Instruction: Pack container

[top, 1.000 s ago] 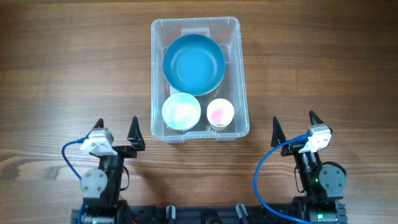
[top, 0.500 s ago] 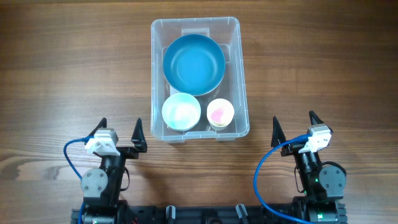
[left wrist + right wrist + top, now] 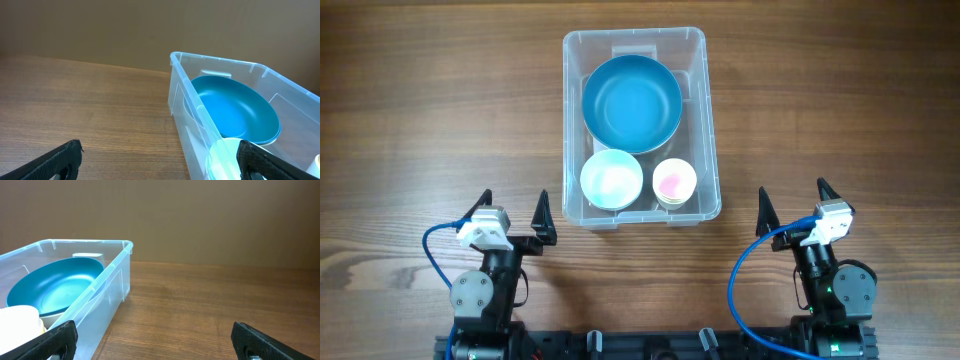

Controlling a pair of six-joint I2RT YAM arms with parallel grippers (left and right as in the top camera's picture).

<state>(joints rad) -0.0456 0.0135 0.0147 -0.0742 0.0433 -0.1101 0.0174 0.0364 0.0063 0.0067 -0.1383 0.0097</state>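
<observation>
Wood table (image 3: pixel 440 100): container (image 3: pixel 695 70) ahead, between left hand (image 3: pixel 512 197), right hand (image 3: pixel 791 188).

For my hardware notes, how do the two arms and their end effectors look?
Both arms are black, with round joint housings. The left end effector and right end effector each have two black, pointed, triangular fingers. A white block sits at each wrist, and a blue cable loops from it toward the base.

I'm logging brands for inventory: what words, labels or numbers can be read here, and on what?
None can be read: the container, blue bowl, white bowl and cup show no print in any view.
</observation>
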